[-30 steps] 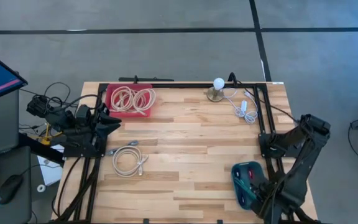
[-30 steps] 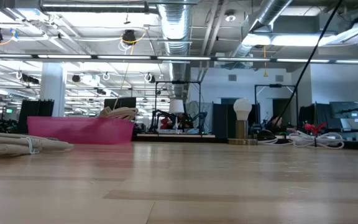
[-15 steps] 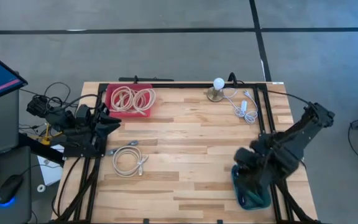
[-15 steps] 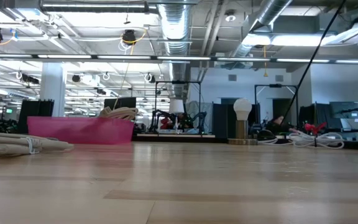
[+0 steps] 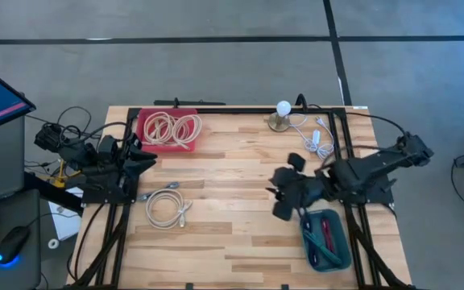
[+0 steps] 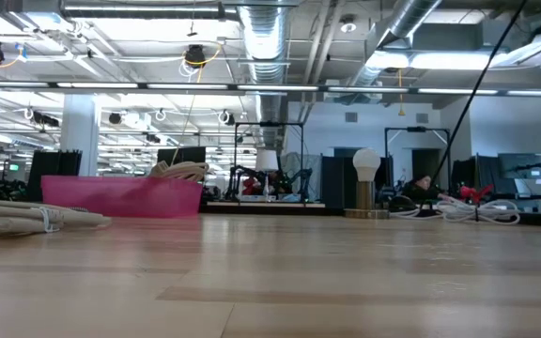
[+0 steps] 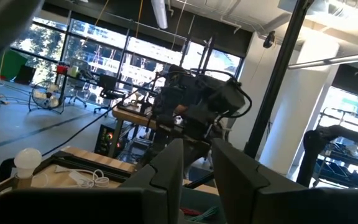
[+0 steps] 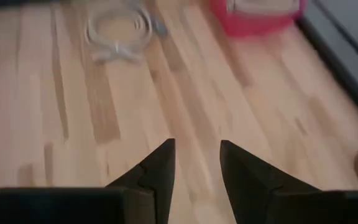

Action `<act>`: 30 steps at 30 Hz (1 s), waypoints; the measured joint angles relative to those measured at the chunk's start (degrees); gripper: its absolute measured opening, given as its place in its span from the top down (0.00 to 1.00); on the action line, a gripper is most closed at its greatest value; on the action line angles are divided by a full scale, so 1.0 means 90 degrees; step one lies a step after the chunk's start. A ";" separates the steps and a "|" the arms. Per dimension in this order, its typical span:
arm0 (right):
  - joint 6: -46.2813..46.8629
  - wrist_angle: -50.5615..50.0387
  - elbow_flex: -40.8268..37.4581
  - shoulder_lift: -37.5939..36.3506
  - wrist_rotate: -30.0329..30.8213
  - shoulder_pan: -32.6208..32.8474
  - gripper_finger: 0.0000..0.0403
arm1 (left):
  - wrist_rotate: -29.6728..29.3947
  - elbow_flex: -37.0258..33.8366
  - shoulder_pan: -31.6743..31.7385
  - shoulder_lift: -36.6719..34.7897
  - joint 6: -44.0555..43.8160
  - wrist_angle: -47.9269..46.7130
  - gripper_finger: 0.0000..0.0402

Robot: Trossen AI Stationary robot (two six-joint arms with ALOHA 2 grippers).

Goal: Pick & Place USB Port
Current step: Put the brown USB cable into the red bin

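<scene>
A white coiled USB cable (image 5: 167, 207) lies flat on the wooden table, left of the middle; it also shows in the right wrist view (image 8: 118, 28) and in the low view (image 6: 17, 218). A red bin (image 5: 169, 129) at the far left holds more coiled cables. My right gripper (image 5: 284, 196) hovers open over the table's middle, right of the loose cable and clear of it; its fingers (image 8: 194, 168) frame bare wood. My left gripper (image 5: 141, 160) waits nearly closed at the table's left edge, touching nothing.
A teal bin (image 5: 326, 239) with small items sits near the right near corner, just beside the right arm. A lamp with a white bulb (image 5: 283, 113) and a white cord with adapter (image 5: 316, 138) stand at the far right. Bare wood lies between gripper and cable.
My right arm has swung out from the near right corner, passing over the teal bin, and its gripper has moved toward the table's left and far edge to the middle. The cable and bins have stayed put.
</scene>
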 joint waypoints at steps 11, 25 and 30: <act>-0.1593 0.1708 0.0000 0.0806 -0.0152 -0.0985 0.71 | 0.0000 0.0000 0.0002 0.0011 -0.0001 0.0049 0.79; -0.1216 0.1826 -0.0002 0.0212 -0.0173 -0.1385 0.77 | -0.0351 0.0013 0.0002 0.0257 -0.0230 -0.0395 0.79; -0.1216 0.1744 -0.0002 -0.0066 -0.0173 -0.1384 0.79 | -0.0451 0.0413 0.0002 0.0656 -0.0933 -0.1521 0.79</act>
